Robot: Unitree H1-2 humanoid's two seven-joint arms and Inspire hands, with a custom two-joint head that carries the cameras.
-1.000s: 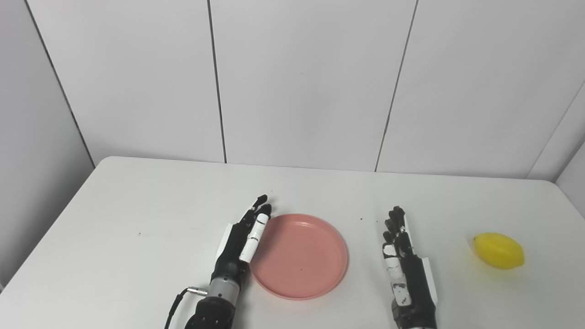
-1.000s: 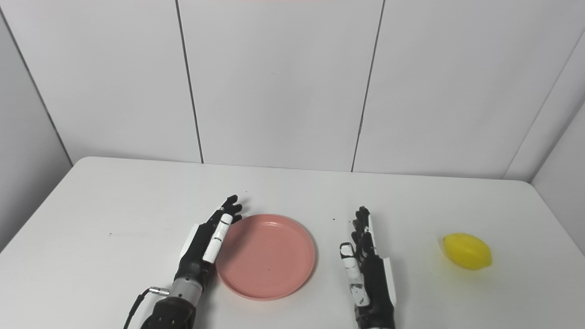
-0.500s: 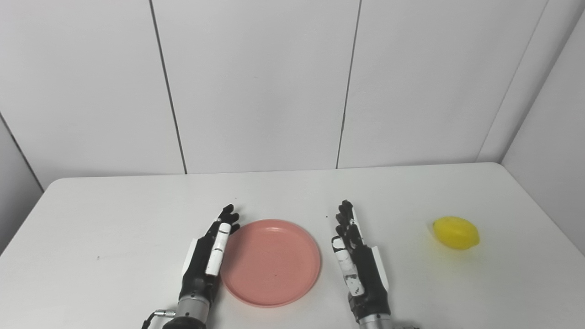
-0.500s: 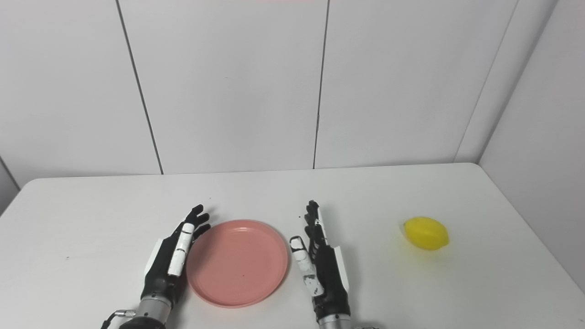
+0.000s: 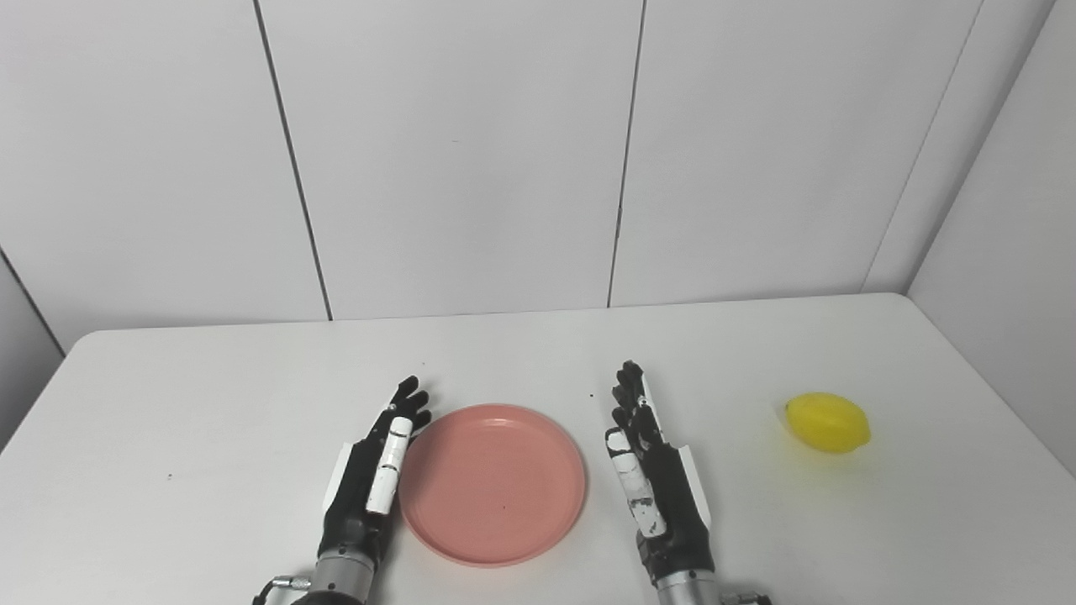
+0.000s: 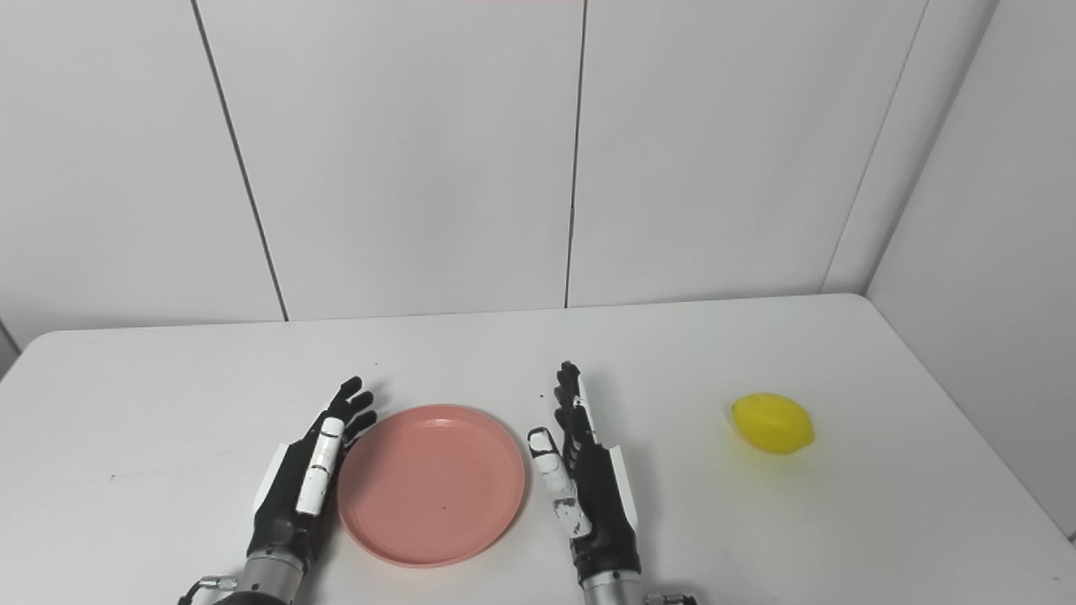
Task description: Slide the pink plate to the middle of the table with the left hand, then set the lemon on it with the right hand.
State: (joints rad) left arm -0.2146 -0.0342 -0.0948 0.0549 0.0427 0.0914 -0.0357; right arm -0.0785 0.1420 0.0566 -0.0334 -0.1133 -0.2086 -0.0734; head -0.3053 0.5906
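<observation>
Flanking pink plate [image 5: 493, 485] mid-bench, both robot hands splayed, empty: left robot hand [image 5: 371, 475], right robot hand [image 5: 658, 481]; next, reaching for lemon [image 5: 827, 423].

Counted on worktop [image 5: 210, 395]: one pink plate [image 5: 493, 485], one lemon [image 5: 827, 423]
Hands in view: two, namely one left hand [image 5: 370, 479] and one right hand [image 5: 656, 487], both with fingers extended and empty
Wall panels behind: several, exact number unclear
</observation>
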